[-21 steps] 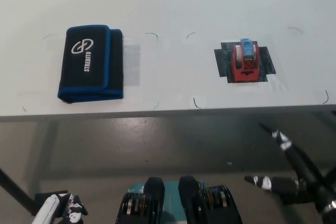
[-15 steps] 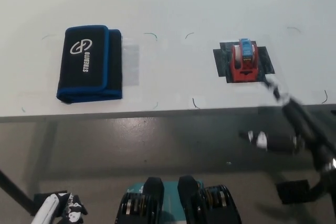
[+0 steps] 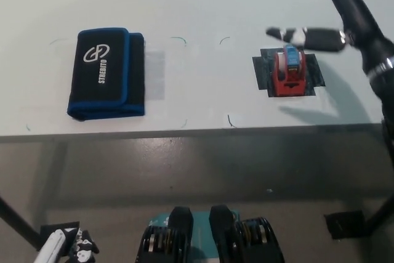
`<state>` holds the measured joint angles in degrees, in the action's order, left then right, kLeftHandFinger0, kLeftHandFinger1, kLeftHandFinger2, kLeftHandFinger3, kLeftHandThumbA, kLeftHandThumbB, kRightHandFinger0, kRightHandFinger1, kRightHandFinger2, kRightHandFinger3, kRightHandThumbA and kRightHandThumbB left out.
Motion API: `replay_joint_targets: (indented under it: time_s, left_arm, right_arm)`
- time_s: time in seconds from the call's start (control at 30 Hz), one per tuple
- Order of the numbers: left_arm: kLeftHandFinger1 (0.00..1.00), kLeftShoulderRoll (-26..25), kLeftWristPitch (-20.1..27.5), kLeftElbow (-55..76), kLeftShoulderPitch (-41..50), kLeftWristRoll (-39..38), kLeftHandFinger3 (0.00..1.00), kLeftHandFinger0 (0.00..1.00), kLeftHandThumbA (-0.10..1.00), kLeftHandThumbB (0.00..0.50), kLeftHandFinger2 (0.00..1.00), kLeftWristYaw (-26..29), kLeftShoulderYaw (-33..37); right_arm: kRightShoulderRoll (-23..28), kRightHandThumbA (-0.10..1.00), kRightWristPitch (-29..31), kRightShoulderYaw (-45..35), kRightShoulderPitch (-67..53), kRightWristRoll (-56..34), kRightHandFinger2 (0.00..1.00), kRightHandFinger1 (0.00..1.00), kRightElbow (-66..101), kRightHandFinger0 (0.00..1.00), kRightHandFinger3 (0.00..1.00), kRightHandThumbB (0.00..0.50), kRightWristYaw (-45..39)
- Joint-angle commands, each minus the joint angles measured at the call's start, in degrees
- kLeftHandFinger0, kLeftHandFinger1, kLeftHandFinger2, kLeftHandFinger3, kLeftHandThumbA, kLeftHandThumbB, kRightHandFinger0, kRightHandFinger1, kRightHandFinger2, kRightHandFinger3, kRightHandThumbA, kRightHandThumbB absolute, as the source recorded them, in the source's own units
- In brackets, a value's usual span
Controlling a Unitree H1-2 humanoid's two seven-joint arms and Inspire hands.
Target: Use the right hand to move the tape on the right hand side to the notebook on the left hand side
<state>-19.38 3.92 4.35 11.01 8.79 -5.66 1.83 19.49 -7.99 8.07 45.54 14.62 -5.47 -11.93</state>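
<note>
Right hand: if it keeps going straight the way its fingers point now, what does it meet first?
Probably nothing: the right hand points picture-left above the tape, toward bare table. Depth is unclear.

Notebook (image 3: 106, 73) cover cloth-like, matt — table (image 3: 203, 4) smooth.

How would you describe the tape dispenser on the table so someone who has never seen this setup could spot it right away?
Start with the white table and look to its right half, where a dark square patch is marked on the surface. The tape dispenser sits on that patch, just below the black right hand. It is the only red thing there, with a blue top, unlike the black, blue-edged notebook far left.
</note>
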Motion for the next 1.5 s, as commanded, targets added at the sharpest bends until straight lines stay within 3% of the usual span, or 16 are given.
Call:
replay_joint_targets:
  time_s: [0.0, 0.17, 0.43, 0.57, 0.67, 0.9, 0.97, 1.03, 1.2, 1.27, 1.47]
  left_arm:
    - [0.19, 0.05, 1.13, 1.04, -0.36, -0.13, 0.43, 0.2, 0.36, 0.0, 0.27, 0.27, -0.93]
    - [0.19, 0.34, 1.46, 1.2, 0.12, 0.01, 0.43, 0.2, 0.35, 0.0, 0.28, 0.59, -1.3]
    - [0.19, 0.78, 1.91, 0.72, 0.16, 0.13, 0.43, 0.2, 0.33, 0.0, 0.28, 0.65, -1.49]
    - [0.19, 0.96, 1.62, 1.11, 0.48, 0.53, 0.43, 0.2, 0.34, 0.0, 0.28, 0.53, -1.44]
    - [0.2, 1.13, 1.84, 1.13, 0.49, 0.21, 0.43, 0.2, 0.29, 0.0, 0.27, 0.42, -1.64]
    - [0.18, 1.57, 2.9, 0.15, 0.83, 0.45, 0.42, 0.19, 0.26, 0.0, 0.26, 0.64, -1.54]
    - [0.18, 1.98, 2.64, -0.31, 1.14, -0.43, 0.43, 0.19, 0.27, 0.001, 0.26, 0.43, -1.6]
    - [0.18, 2.02, 2.61, -0.29, 1.35, 0.07, 0.43, 0.19, 0.27, 0.0, 0.26, 0.72, -1.65]
    - [0.18, 2.55, 2.78, -0.31, 1.65, 0.05, 0.42, 0.2, 0.27, 0.0, 0.26, 1.12, -2.06]
    - [0.18, 2.64, 3.2, -0.6, 1.4, 0.2, 0.42, 0.19, 0.27, 0.0, 0.26, 1.17, -2.14]
    - [0.17, 2.62, 3.95, -0.67, 0.62, 0.07, 0.42, 0.19, 0.27, 0.0, 0.26, 0.94, -2.44]
  right_arm:
    - [-0.48, 1.0, -1.93, 1.18, 8.89, -2.15, 1.0, 1.0, -6.31, 1.0, 1.0, 0.39, -4.98]
    - [-1.55, 1.0, 0.37, 2.54, 14.34, -1.91, 1.0, 1.0, -15.87, 1.0, 1.0, 0.419, -6.29]
    - [-2.23, 1.0, 3.27, 2.16, 22.8, -3.66, 1.0, 1.0, -32.62, 1.0, 1.0, 0.377, -8.78]
    - [-1.22, 1.0, 4.48, 2.19, 24.09, -3.22, 1.0, 1.0, -35.57, 1.0, 1.0, 0.371, -9.17]
    - [-0.49, 1.0, 5.13, 1.23, 24.34, -4.07, 1.0, 1.0, -36.93, 1.0, 1.0, 0.392, -9.22]
    - [3.49, 1.0, 10.01, -1.01, 19.28, -4.64, 1.0, 1.0, -35.21, 1.0, 1.0, 0.36, -7.45]
    - [4.15, 1.0, 10.08, -3.0, 15.26, -5.7, 1.0, 1.0, -32.55, 1.0, 1.0, 0.322, -6.98]
    - [4.32, 1.0, 9.46, -3.93, 12.57, -5.01, 1.0, 1.0, -31.21, 1.0, 1.0, 0.349, -5.6]
    - [3.56, 1.0, 12.1, -6.16, 8.81, -6.21, 1.0, 1.0, -33.88, 1.0, 1.0, 0.309, -4.36]
    - [3.23, 1.0, 12.91, -6.59, 8.24, -6.26, 1.0, 1.0, -35.69, 1.0, 1.0, 0.361, -3.63]
    - [2.07, 1.0, 16.19, -7.84, 6.81, -6.99, 1.0, 1.0, -38.95, 1.0, 1.0, 0.305, -2.06]
